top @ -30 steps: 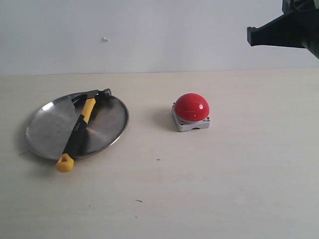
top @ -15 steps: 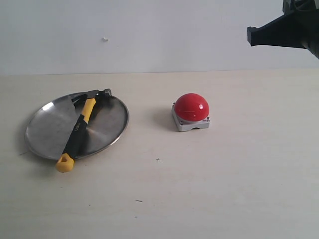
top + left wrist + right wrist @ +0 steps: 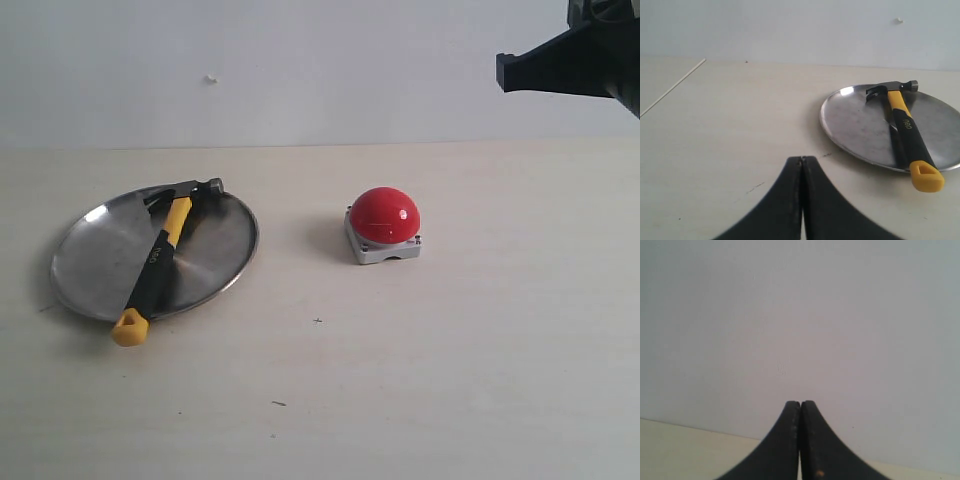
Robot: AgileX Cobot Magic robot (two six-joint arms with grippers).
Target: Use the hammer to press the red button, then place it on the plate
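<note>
The left gripper (image 3: 802, 159) is keeping its two black jaws pressed flat together with nothing between them, and it is hovering over the pale table (image 3: 450, 380) a little apart from the plate (image 3: 100, 250). The right gripper (image 3: 800, 402) is likewise holding its jaws closed on nothing; it is hanging high above the table at the right side of the exterior view and facing the plain light wall (image 3: 800, 315). The hammer (image 3: 160, 262) is lying flat across the silver plate, its dark head resting at the far rim and its yellow butt sticking out past the near rim. The red button (image 3: 385, 215) is sitting on its grey base on the table, well apart from the plate, to its right in the exterior view
</note>
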